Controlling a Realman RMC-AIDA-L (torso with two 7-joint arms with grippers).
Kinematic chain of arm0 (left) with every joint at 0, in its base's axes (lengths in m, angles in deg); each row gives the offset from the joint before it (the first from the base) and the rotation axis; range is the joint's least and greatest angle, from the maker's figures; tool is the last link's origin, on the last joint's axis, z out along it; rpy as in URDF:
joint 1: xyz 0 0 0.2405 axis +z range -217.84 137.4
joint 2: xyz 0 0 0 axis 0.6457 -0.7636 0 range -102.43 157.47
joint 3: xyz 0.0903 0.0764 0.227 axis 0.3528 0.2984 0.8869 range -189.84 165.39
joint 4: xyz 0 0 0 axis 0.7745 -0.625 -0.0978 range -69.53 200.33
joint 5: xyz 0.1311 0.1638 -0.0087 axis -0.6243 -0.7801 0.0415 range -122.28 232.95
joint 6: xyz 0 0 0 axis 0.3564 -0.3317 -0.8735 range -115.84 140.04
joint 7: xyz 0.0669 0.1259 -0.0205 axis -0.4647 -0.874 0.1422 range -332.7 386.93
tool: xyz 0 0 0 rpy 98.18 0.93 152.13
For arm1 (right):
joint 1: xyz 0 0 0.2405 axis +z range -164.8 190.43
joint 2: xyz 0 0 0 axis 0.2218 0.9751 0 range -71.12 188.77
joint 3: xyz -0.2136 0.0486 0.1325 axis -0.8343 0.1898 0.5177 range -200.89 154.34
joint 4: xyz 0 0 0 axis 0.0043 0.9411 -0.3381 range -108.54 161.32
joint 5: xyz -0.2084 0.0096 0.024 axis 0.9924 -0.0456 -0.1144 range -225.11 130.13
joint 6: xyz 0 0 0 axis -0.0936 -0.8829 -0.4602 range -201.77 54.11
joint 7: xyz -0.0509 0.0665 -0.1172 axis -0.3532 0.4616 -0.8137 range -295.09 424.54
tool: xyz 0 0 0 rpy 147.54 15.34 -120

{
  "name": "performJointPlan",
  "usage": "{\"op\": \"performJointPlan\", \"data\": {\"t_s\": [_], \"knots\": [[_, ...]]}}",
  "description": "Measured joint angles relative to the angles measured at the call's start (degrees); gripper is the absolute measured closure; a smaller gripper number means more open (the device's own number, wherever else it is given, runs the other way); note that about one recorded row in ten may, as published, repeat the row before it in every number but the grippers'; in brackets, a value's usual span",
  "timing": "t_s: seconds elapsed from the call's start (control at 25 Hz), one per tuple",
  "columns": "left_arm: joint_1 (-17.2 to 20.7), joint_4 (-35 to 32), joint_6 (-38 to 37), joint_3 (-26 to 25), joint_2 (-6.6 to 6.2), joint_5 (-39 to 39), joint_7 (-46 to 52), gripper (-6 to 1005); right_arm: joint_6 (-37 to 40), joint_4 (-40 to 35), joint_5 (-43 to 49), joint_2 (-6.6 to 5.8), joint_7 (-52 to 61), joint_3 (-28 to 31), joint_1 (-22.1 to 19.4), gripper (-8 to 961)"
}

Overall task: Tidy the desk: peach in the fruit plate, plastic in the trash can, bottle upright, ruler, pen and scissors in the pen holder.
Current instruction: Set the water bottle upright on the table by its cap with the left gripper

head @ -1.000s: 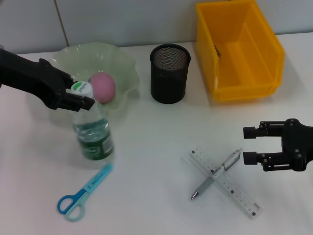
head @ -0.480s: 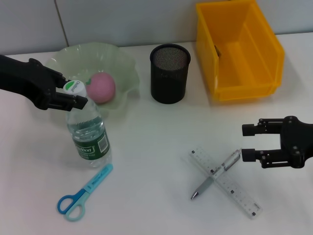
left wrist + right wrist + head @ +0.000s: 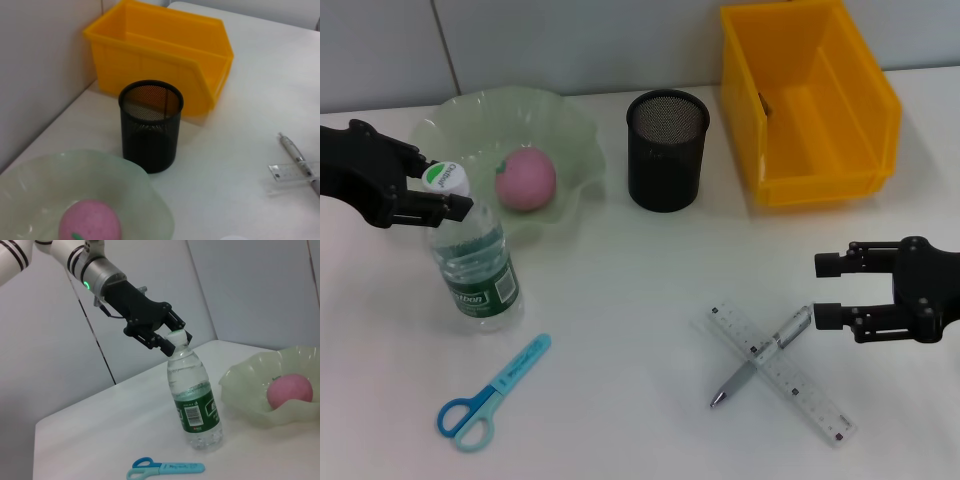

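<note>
Starting at the left, our left gripper [image 3: 455, 195] is clamped on the white cap of the bottle [image 3: 473, 270], which hangs upright just over the table [image 3: 620, 300] at about 9 o'clock from the centre of the desk, just in front of the fruit plate [image 3: 570, 135]. We judge the bottle to be fairly heavy for its size, since it looks mostly full of water, with thin clear walls that would give under a hard squeeze and a smooth label band; the ribbed cap and neck seem to us the firmest place to hold, though the load hangs low from there and could swing. The peach [image 3: 526, 180] already lies in the plate at about 10 o'clock; it looks round and soft, so we would cradle it, not pinch. At 7 o'clock the blue scissors [image 3: 490, 392] lie flat, stiff and thin, best taken across the closed blades. The mesh pen holder [image 3: 666, 150] stands at 12 o'clock, light and liable to tip if nudged at the rim. At 5 o'clock the pen [image 3: 762, 355] lies crossed over the clear ruler [image 3: 785, 378]; both are slim, rigid and slippery, and the pen could roll. We would pinch it mid-barrel. Our right gripper [image 3: 828, 291] hovers just beside them at 4 o'clock, fingers spread and empty. The yellow bin [image 3: 880, 95] sits at 1 o'clock.
</note>
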Motion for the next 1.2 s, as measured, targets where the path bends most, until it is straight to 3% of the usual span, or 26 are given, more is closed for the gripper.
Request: {"op": "performJointPlan", "data": {"t_s": [0.52, 1.2], "knots": [[3.15, -1.92, 2.47, -0.05, 0.16, 0.06, -0.80, 555, -0.09, 0.00, -0.12, 0.08, 0.06, 0.68, 0.09, 229], [4.46, -3.08, 4.78, -0.12, -0.10, -0.03, -1.65, 556, -0.10, 0.00, -0.05, 0.31, 0.07, 0.79, 0.09, 229]]}}
